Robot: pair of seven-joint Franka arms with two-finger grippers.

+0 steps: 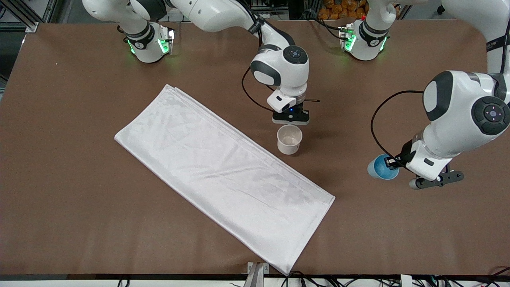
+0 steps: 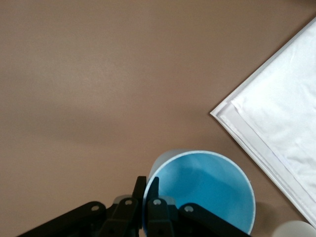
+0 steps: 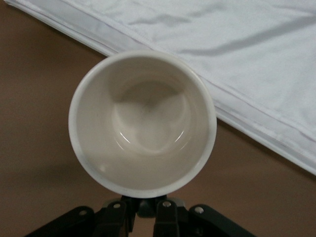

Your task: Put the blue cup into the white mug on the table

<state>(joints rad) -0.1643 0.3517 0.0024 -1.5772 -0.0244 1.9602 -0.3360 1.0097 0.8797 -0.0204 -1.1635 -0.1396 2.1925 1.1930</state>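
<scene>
Both wrist cams show grips: left claw (image 2: 146, 200) pinches blue cup (image 2: 207, 190) rim, right claw (image 3: 144, 207) mug (image 3: 142, 121) handle.

High front cam, two close wrist cams

Count on bench (image 1: 79, 99): one blue cup (image 1: 380, 167), one white mug (image 1: 289, 139), one folded white cloth (image 1: 223, 175). Two arms, one end effector each: left (image 1: 392, 162), right (image 1: 291, 118).
</scene>
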